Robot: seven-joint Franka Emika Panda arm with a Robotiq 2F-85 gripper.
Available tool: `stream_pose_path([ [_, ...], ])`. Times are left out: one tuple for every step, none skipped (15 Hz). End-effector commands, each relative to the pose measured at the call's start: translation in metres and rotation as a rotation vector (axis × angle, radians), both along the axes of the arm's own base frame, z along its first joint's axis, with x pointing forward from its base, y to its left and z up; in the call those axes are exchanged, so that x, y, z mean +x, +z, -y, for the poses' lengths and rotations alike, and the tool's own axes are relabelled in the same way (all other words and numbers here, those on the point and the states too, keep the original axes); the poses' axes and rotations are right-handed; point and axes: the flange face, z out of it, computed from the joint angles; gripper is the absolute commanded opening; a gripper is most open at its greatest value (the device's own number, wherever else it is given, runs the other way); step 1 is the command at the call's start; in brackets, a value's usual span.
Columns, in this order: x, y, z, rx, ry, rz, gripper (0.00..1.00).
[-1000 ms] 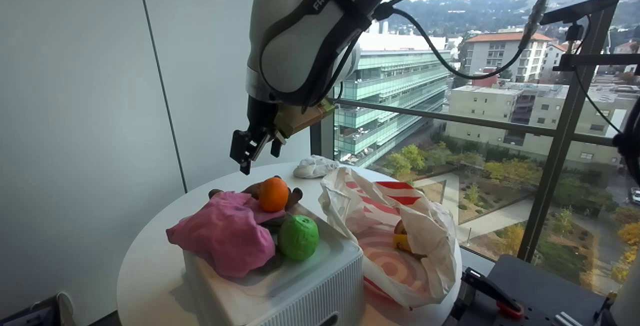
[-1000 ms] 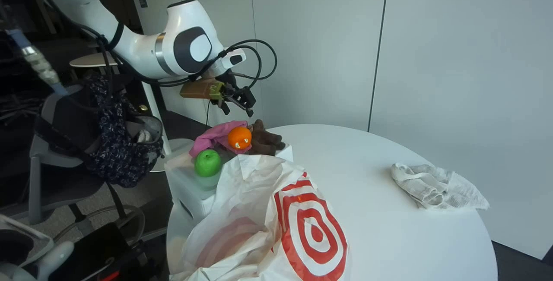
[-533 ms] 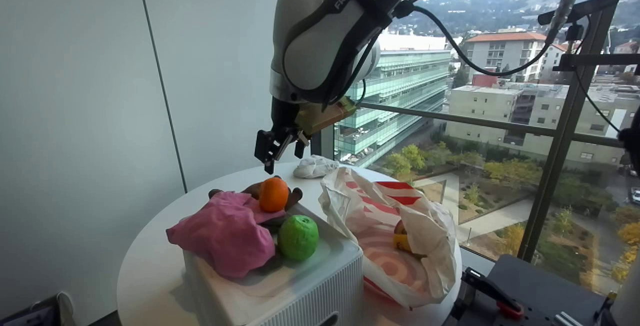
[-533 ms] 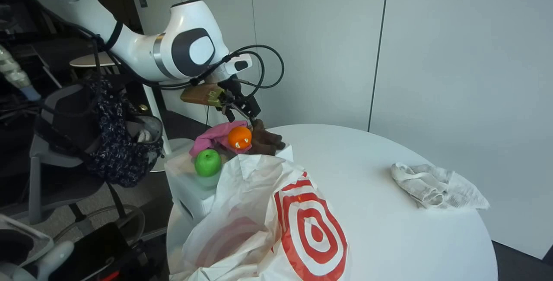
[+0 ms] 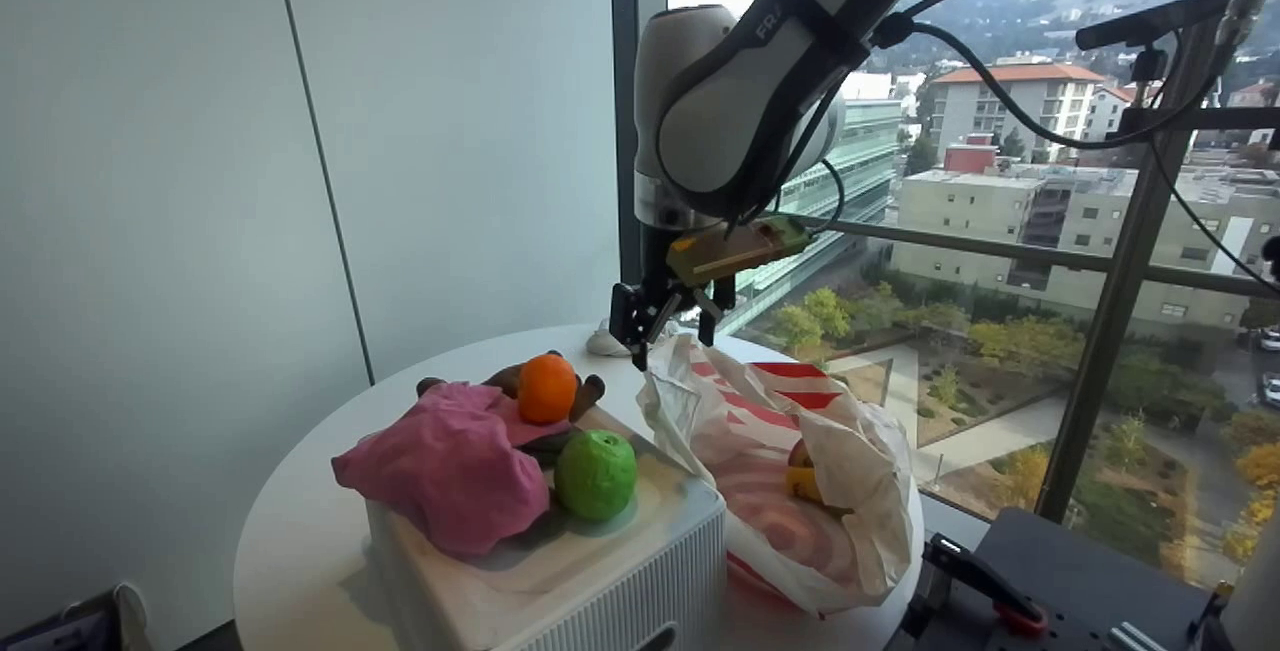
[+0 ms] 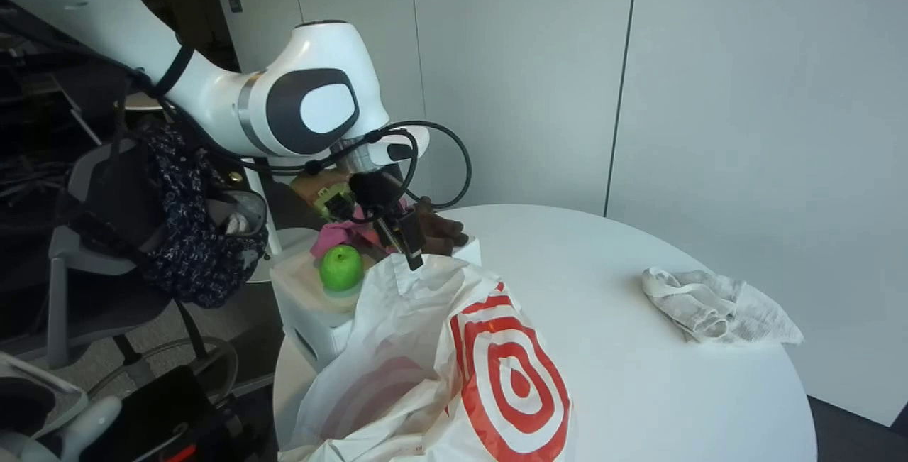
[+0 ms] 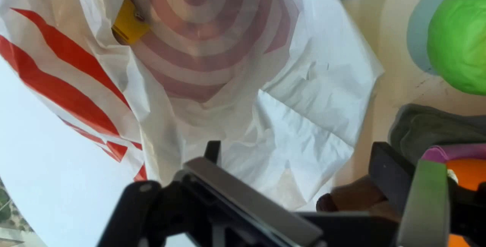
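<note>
In an exterior view, the gripper [image 5: 674, 349] hangs with its jaws spread wide near the rim of an open white plastic bag [image 5: 870, 461], at the bag's upper left; whether it touches the plastic is not clear from here. The arm [image 5: 750, 116] extends from the upper right, its forearm sloping down to an upright wrist section, with the gripper pointing downward. Lower left of the gripper, a green fruit [image 5: 596, 475], an orange fruit [image 5: 547, 389] and a pink cloth [image 5: 450, 471] lie together on a white box [image 5: 650, 531], which stands beside the bag on a round white table [image 5: 300, 521]. In an exterior view, the arm extends from the upper left and bends steeply down at the wrist; here the gripper stands in front of the pink cloth and a brown soft toy [image 6: 440, 228] and overlaps the bag's top edge. In the wrist view, the fingers [image 7: 252, 198] stand far apart, white plastic showing below the gap between them. The bag's mouth gapes ahead of them, a yellow object [image 7: 131, 23] partly visible inside, while the green fruit sits at the right edge and the orange fruit shows behind one finger.
</note>
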Motion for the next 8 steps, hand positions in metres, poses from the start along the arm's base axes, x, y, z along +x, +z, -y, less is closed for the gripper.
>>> stream_pose_path([
  [-0.04,-0.026,0.021,0.047,-0.124,-0.114,1.0],
  [-0.048,-0.038,0.027,0.062,-0.155,-0.144,1.0],
  [-0.056,-0.053,0.033,0.088,-0.182,-0.176,1.0],
  [-0.064,-0.063,0.038,0.107,-0.216,-0.203,1.0],
  [-0.071,-0.076,0.044,0.124,-0.248,-0.216,1.0],
  [-0.078,-0.085,0.049,0.13,-0.289,-0.231,1.0],
  [-0.083,-0.096,0.055,0.137,-0.298,-0.24,1.0],
  [-0.087,-0.106,0.061,0.132,-0.313,-0.237,1.0],
])
